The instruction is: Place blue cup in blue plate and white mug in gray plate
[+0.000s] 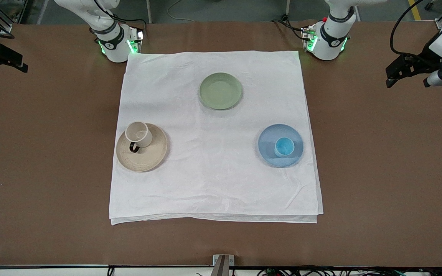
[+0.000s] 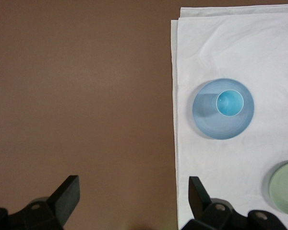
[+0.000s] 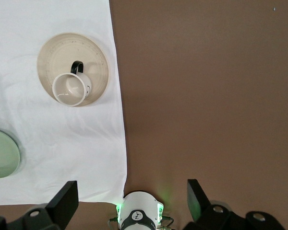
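The blue cup (image 1: 284, 147) stands upright in the blue plate (image 1: 271, 153), toward the left arm's end of the white cloth; both also show in the left wrist view, cup (image 2: 229, 103) in plate (image 2: 206, 124). The white mug (image 1: 138, 133) stands on the gray plate (image 1: 152, 157), toward the right arm's end, its black handle facing the front camera; the right wrist view shows mug (image 3: 69, 89) and plate (image 3: 93, 55). My left gripper (image 1: 405, 73) is open and empty, high over the bare table (image 2: 133, 184). My right gripper (image 1: 4, 59) is open and empty high over the bare table.
A green plate (image 1: 221, 91) lies empty on the white cloth (image 1: 213, 184), farther from the front camera than the other two plates. The brown table (image 1: 378, 172) surrounds the cloth. The arm bases (image 1: 115, 44) stand at the cloth's corners.
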Motion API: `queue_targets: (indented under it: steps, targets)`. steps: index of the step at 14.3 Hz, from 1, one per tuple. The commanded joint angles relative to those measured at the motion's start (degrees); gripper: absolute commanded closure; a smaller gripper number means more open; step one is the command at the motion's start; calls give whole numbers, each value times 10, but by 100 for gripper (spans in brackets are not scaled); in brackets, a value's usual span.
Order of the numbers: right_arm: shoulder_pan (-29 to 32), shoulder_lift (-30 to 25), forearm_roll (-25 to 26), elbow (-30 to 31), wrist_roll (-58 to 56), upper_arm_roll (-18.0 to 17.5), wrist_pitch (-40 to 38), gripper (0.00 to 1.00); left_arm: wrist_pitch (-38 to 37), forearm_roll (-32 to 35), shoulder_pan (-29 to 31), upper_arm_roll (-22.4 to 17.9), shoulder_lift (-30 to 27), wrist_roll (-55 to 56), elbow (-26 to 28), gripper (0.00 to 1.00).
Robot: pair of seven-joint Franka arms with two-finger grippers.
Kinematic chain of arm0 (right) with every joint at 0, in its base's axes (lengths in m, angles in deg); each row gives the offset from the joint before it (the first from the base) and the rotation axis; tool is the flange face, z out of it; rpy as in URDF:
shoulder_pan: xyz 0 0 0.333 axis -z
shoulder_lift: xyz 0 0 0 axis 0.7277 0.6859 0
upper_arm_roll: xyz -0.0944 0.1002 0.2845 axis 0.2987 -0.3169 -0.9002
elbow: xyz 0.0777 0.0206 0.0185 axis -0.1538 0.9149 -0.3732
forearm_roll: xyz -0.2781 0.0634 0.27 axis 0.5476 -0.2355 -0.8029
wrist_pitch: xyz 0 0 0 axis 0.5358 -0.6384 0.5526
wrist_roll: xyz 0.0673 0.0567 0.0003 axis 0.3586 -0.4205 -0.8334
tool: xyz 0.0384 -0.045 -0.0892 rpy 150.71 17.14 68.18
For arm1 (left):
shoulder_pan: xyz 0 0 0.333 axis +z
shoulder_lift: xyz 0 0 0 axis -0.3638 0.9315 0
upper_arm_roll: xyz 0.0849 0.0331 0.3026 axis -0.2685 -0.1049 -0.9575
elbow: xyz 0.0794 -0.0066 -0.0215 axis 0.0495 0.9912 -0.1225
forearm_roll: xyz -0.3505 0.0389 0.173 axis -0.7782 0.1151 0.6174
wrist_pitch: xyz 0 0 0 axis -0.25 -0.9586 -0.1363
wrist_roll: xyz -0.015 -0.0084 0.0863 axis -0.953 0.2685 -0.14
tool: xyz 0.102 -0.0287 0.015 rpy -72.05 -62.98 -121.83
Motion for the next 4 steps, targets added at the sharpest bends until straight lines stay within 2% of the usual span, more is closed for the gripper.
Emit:
queue_targets:
  steps: [1, 4]
  targets:
    - [-11, -29, -2, 26, 19, 8, 12, 0, -4, -10, 2, -4, -4, -18, -5, 0]
    - [-12, -31, -4, 24, 18, 8, 16, 0, -5, -9, 0, -4, 1, -17, -14, 0]
